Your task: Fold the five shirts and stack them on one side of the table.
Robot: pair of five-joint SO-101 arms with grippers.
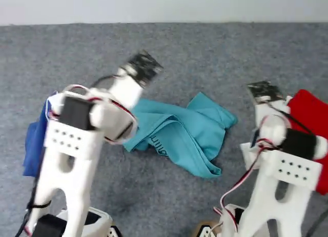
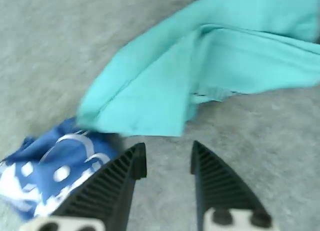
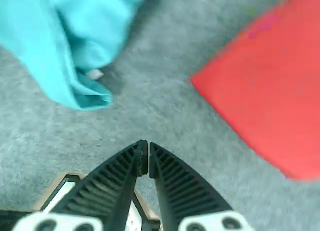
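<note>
The teal shirt [image 1: 179, 132] lies crumpled on the grey surface [image 1: 215, 52]. A blue shirt [image 1: 35, 139] sits beside it, maybe touching; a red shirt [image 1: 311, 111] lies apart from it. Near the teal shirt, the left claw [image 2: 167, 158] is narrowly open and empty, and the right claw [image 3: 148, 153] is pinched together, empty.

**Inspector:** Left arm [image 1: 77, 139], condition?

**Assistant:** White, upright from its base, bent forward at the upper joint. Red and black wires loop over that joint.

**Inspector:** Left gripper [image 2: 168, 152]?

**Assistant:** Pointed downward. The two black ribbed fingers [image 2: 117, 183] stand apart, with a clear gap between the tips.

**Inspector:** Right arm [image 1: 281, 168]?

**Assistant:** White, same upright stance, bent forward at the top and wired likewise. It stands well apart from the left arm.

**Inspector:** Right gripper [image 3: 148, 147]?

**Assistant:** Pointed downward, its ribbed fingers [image 3: 177, 186] pressed together tip to tip.
</note>
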